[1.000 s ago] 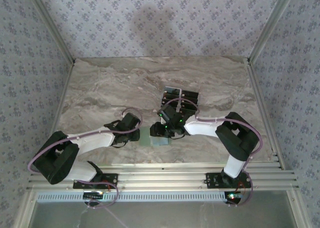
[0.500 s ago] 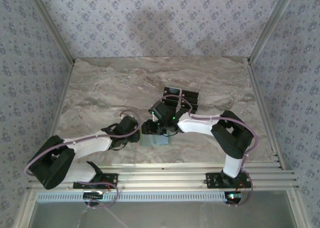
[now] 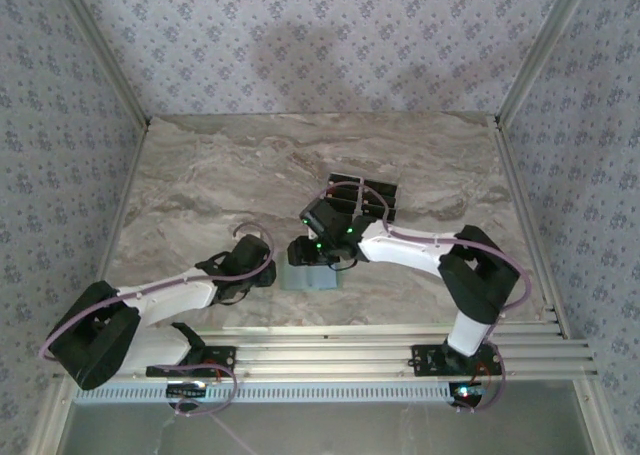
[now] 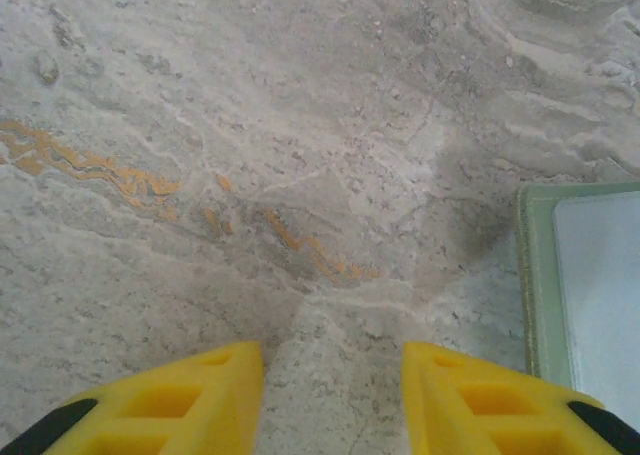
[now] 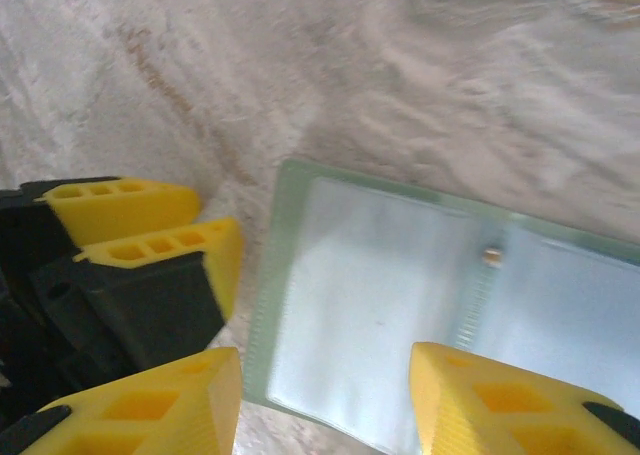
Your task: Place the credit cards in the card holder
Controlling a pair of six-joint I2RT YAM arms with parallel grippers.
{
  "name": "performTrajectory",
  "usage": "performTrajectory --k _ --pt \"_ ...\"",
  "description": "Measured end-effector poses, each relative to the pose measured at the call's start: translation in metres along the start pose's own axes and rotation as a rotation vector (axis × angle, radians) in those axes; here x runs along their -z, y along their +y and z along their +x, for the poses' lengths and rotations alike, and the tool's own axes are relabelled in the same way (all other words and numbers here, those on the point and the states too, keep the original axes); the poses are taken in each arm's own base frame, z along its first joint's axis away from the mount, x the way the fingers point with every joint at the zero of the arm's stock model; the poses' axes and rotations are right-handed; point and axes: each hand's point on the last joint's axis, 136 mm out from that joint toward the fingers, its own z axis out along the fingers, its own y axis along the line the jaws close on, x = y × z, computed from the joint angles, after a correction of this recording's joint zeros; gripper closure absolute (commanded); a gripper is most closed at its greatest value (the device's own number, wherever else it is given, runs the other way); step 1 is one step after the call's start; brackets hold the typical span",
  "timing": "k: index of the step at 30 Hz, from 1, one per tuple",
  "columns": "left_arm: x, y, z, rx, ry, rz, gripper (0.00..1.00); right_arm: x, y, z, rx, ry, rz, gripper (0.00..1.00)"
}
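Observation:
The card holder (image 3: 312, 278) lies opened flat on the marble table, pale green with a pale blue-grey inside (image 5: 380, 295). My right gripper (image 5: 325, 395) hovers open over its left half, with nothing between its fingers. Just left of the holder, my left gripper (image 4: 332, 395) stands open over bare marble, and the holder's green edge (image 4: 535, 275) lies to its right. The left gripper's yellow fingers (image 5: 130, 207) sit close beside the holder's left edge. The black credit cards (image 3: 368, 193) lie in a group behind the right arm, partly hidden by it.
The marble table (image 3: 200, 175) is walled by patterned panels at the back and sides. An aluminium rail (image 3: 330, 350) runs along the near edge, where both arm bases are bolted. An orange vein (image 4: 130, 180) marks the marble ahead of the left gripper.
The card holder still lies flat. My right gripper moved left over it and opened a little. The left arm shifted slightly.

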Motion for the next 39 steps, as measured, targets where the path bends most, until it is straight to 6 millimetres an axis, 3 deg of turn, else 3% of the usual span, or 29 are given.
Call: performTrajectory --k 7,19,39 --pt "0.0 0.001 0.001 0.0 0.003 -0.003 0.58 0.003 -0.044 0.01 -0.003 0.013 0.131 0.49" --pt "-0.001 0.001 -0.001 -0.002 0.015 -0.017 0.58 -0.014 -0.068 0.027 -0.003 0.061 0.197 0.49" --pt "-0.004 0.001 -0.001 -0.002 0.022 -0.028 0.59 -0.035 -0.024 0.023 -0.041 0.113 -0.028 0.49"
